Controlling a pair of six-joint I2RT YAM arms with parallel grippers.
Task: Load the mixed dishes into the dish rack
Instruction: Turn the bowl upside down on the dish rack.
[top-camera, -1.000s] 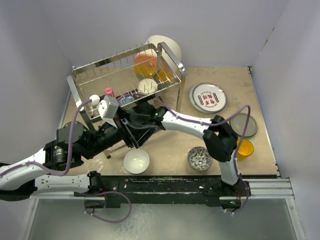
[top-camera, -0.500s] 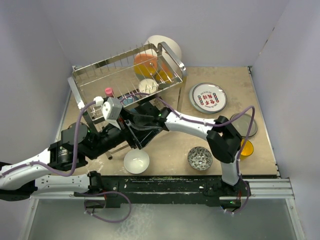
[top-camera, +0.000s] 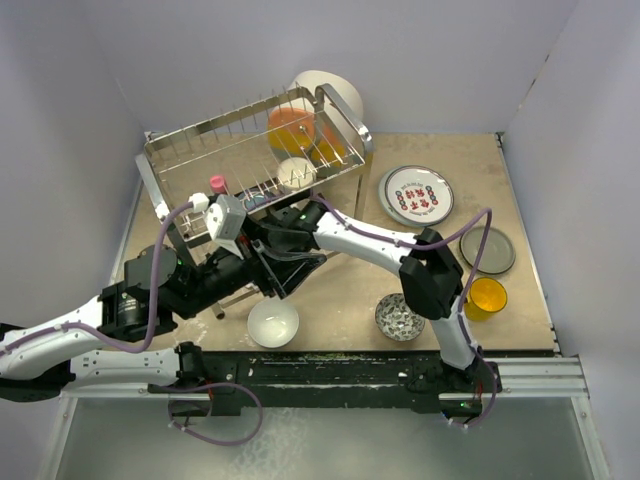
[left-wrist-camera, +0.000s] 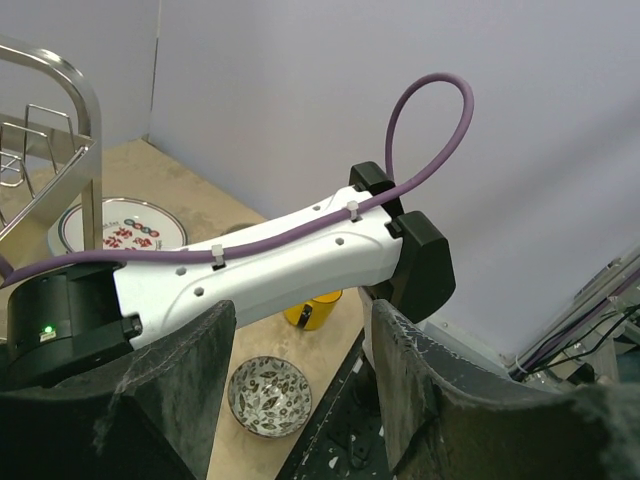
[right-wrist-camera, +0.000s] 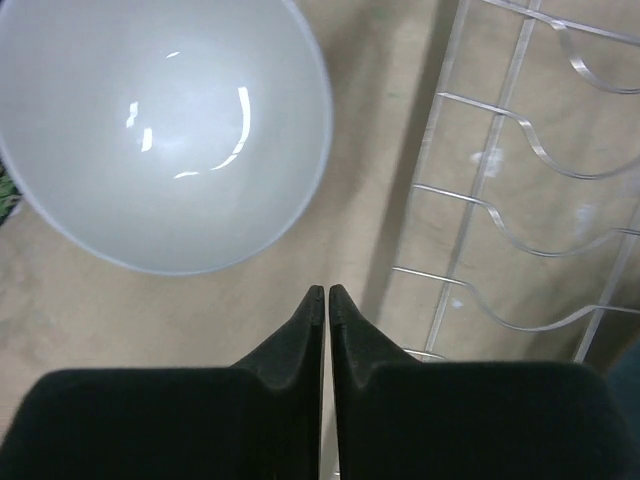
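Right gripper (right-wrist-camera: 327, 292), clenched on nothing, hovers between the white bowl (right-wrist-camera: 160, 130) and dish rack (right-wrist-camera: 500, 200); left gripper (left-wrist-camera: 300, 318) gapes empty.

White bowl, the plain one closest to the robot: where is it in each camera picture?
Top external: white bowl at the near edge of the table, left of centre.
Left wrist: not in it.
Right wrist: white bowl fills the upper left.
Shared landmark: the dish rack, its chrome wire seen in all three views.
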